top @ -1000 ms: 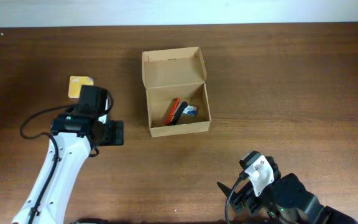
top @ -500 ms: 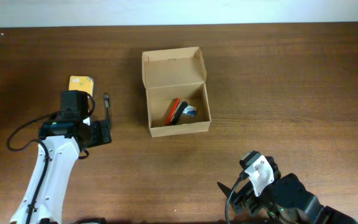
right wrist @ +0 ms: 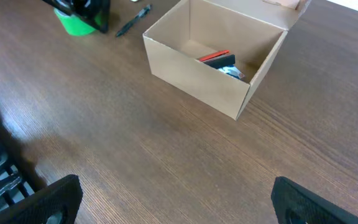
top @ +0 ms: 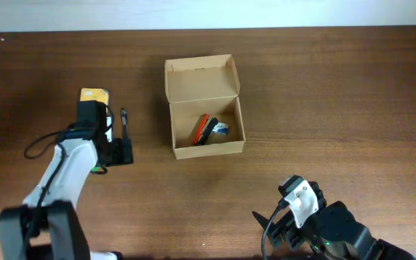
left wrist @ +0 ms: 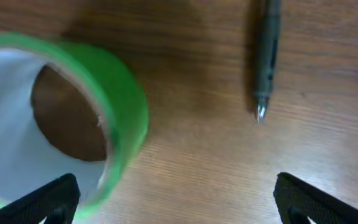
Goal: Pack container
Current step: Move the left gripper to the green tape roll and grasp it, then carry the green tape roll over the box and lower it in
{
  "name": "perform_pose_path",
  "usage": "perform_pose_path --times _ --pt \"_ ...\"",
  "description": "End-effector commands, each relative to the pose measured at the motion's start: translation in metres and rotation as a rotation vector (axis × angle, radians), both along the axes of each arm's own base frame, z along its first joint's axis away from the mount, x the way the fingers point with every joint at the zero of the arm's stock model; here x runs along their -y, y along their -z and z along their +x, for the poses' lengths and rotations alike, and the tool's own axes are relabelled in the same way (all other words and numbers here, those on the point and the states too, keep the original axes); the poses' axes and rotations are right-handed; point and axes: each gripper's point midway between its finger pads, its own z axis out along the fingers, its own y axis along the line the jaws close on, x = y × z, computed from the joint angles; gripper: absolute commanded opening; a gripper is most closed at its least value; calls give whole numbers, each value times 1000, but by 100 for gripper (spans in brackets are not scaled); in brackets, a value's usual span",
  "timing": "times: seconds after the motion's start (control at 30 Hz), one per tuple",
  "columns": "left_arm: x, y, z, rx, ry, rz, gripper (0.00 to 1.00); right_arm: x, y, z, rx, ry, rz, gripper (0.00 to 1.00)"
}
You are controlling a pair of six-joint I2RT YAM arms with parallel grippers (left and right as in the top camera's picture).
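Note:
The tan cardboard container stands open at the table's middle, its flap lid tilted back. It also shows in the right wrist view. A red and black item and a small blue item lie inside. My left gripper is open and empty, left of the container. In the left wrist view it hovers low over the wood, its left finger over the edge of a green tape roll. A black pen lies just ahead. My right gripper is open and empty near the front edge.
A yellow packet lies behind the left arm. The pen lies between the left arm and the container. The tape roll sits under the left gripper. The right arm is at the front right.
My left arm has moved down, and the pen that it covered now shows. The right arm and the container have not moved.

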Motion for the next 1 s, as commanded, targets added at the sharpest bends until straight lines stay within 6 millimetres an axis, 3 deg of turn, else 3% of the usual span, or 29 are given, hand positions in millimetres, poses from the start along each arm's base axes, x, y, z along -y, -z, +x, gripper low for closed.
perform_pose_path --times 0.0,0.3,0.63,0.77,0.9,0.97 --pt "2 19 -5 -55 15 -20 100 2 1 2 1 16 0 99" --pt "1 32 4 -47 15 -19 98 2 1 2 1 16 1 99" --pt "1 31 12 -17 15 -16 17 2 1 2 1 16 1 99" --pt "2 31 11 -20 16 -21 4 2 1 2 1 16 1 99" --pt "13 24 12 -9 38 -75 2 2 1 2 1 16 1 99" --pt "23 11 18 16 65 -107 2 2 1 2 1 16 1 99"
